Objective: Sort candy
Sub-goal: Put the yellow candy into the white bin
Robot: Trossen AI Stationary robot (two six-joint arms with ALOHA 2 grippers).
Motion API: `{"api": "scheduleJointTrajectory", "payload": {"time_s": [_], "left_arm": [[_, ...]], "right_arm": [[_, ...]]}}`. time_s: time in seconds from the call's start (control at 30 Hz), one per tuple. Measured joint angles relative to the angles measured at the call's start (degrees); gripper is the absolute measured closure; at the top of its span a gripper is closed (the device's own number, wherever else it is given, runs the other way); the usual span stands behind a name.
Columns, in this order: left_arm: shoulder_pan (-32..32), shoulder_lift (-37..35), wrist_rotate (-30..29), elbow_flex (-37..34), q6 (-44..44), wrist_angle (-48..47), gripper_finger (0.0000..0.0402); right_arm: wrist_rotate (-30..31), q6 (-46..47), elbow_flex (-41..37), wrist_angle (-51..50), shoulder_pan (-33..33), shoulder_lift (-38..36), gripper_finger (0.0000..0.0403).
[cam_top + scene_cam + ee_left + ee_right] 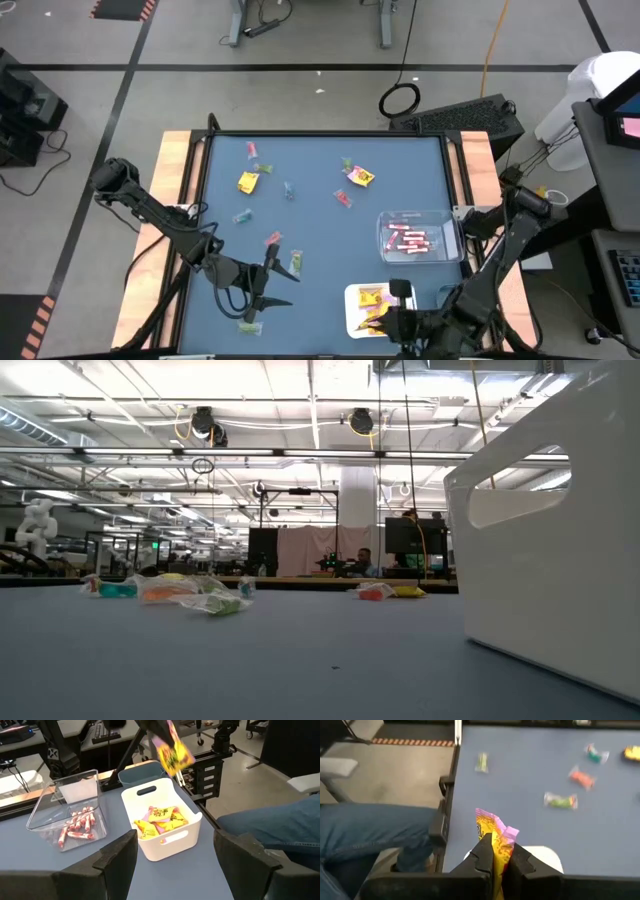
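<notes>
Right gripper [494, 854] pinches a crinkly yellow packet [492, 836] above the white bin [162, 820].
Left gripper [268, 287] open, empty, at 7 o'clock on the blue surface [320, 230]; clear tray [420, 237] holds pink sticks [410, 240].

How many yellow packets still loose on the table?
2: one yellow packet on the left half, another right of centre. A third is in the right gripper.
</notes>
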Motion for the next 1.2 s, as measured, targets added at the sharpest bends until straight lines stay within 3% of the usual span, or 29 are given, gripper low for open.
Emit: {"api": "scheduleJointTrajectory", "payload": {"time_s": [0.47,0.7,0.93,1.2], "left_arm": [[0.09,0.02,-0.94,0.00,-0.10,-3.46,0.0136],[0.15,0.04,-12.51,0.00,-1.24,-11.02,0.0136],[1.22,0.04,-16.60,-0.02,-2.95,-15.88,0.0136],[3.67,0.04,-30.65,-0.04,-0.71,-20.26,0.0136]], "right_arm": [[-4.27,8.27,0.00,-8.03,-4.25,8.08,0.0382],[-6.46,10.29,0.00,-11.38,-6.52,9.92,0.0351],[-12.95,12.90,-0.02,-13.01,-8.01,11.95,0.0308],[-18.87,18.62,0.00,-12.90,-6.26,6.38,0.0269]]}}
